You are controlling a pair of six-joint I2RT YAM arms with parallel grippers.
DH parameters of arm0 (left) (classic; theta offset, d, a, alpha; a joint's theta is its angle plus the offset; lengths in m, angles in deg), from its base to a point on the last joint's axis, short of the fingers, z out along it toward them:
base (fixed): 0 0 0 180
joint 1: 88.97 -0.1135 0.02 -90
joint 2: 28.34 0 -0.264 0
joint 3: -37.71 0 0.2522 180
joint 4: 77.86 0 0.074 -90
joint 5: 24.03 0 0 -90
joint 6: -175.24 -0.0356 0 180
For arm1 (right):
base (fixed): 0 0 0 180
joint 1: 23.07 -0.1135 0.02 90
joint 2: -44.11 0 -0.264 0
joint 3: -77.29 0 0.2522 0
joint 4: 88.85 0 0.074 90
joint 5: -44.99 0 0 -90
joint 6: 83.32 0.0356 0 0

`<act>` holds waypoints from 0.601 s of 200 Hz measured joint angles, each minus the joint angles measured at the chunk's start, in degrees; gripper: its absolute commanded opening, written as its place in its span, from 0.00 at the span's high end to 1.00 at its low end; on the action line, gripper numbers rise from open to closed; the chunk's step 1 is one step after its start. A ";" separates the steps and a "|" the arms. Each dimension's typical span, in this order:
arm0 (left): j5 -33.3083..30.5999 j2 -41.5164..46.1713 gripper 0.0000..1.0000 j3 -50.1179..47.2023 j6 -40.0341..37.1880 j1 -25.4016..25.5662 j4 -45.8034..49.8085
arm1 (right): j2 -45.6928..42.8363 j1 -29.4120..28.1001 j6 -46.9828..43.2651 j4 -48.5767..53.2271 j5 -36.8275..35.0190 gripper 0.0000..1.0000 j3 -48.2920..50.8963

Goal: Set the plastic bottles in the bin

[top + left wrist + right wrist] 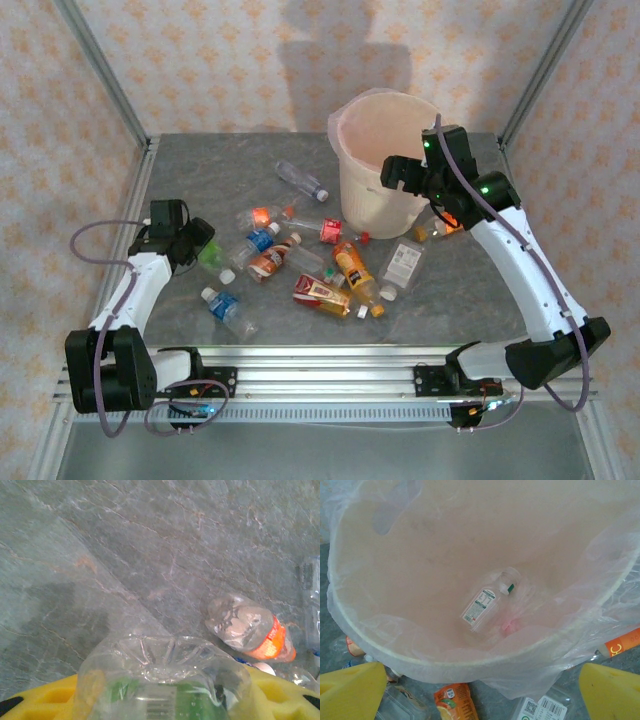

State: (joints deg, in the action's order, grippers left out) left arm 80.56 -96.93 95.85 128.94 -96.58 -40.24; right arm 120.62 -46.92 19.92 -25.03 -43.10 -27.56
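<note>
Yellow pads (42, 700) of the left gripper (197, 244) pinch a clear green-labelled bottle (160, 680), base-end toward the wrist camera, low over the table (150, 555). Left arm runs from its near-left base along the table's left side, wrist turned inward. Just beyond lies an orange-labelled bottle (252, 630) on its side; bare stone-patterned surface opens to the left and rear. Right gripper (482, 690) has its fingers (350, 690) spread wide and holds nothing. It is poised above the near rim of the bin (420, 657), arm raised and bent at the elbow. One clear bottle (485, 605) lies on the bin's floor. Remaining plastic bottles (330, 270) lie scattered mid-table between the arms, some touching the bin's foot.
</note>
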 measured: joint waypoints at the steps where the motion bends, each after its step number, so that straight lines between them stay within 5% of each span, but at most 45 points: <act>1: 0.07 0.00 0.60 0.00 0.00 0.00 0.00 | 0.00 0.00 0.02 0.00 0.02 0.01 0.00; 120: 3.17 4.50 0.60 5.27 1.29 2.75 1.95 | -2.51 -0.87 0.02 0.00 1.33 0.01 0.02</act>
State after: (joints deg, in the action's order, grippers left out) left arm 83.73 -92.43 101.12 130.23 -93.83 -38.30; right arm 118.11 -47.80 19.94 -25.03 -41.76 -27.54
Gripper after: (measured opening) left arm 0.553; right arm 0.991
